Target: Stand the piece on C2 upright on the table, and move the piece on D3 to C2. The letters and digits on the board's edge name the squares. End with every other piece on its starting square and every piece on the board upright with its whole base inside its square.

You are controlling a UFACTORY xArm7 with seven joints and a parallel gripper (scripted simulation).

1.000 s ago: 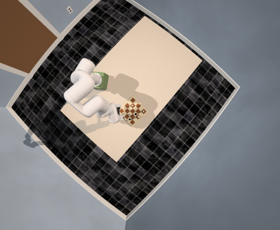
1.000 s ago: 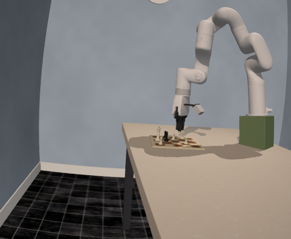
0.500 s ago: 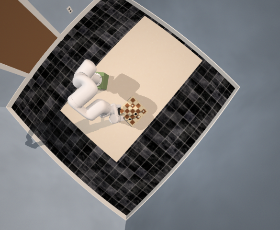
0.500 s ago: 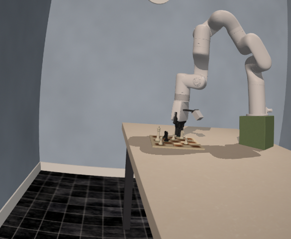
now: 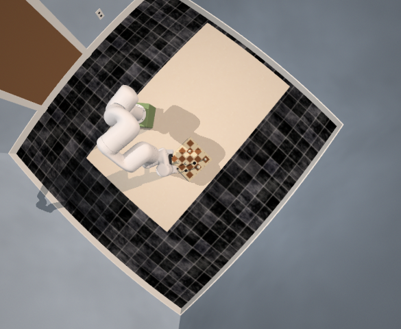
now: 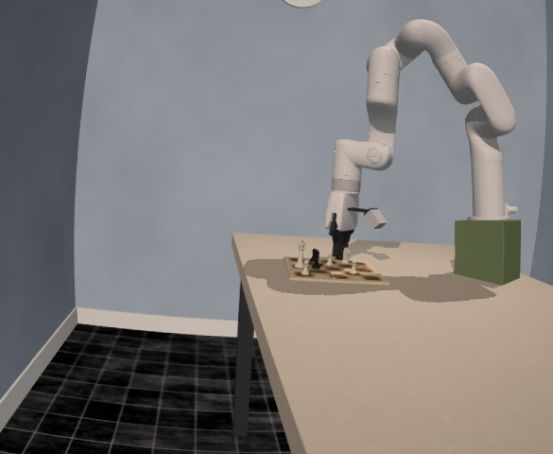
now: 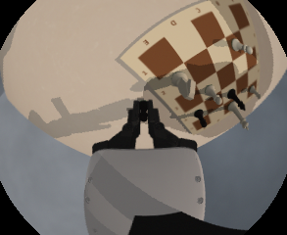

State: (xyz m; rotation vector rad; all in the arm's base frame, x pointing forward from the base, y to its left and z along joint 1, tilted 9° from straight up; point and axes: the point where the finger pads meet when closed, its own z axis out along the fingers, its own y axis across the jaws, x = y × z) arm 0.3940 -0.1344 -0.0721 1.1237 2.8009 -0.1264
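The chessboard [image 6: 335, 270] lies near the table's far left edge; it also shows in the top view [image 5: 190, 158] and the wrist view [image 7: 209, 66]. On it stand a tall white piece [image 6: 301, 253], a black piece [image 6: 315, 257] and small white pieces [image 6: 305, 268]. My gripper [image 6: 338, 252] hangs low over the table at the board's far edge, on the arm's side. Its fingers are shut on a small dark chess piece that I can barely make out between the dark fingertips. A light piece [image 7: 178, 81] stands on the board close to the fingers.
The arm's green base block [image 6: 486, 249] stands on the table to the right of the board. The table's edge [image 6: 239, 273] runs close to the board's left side. Several more pieces [image 7: 233, 97] stand on the board's far squares.
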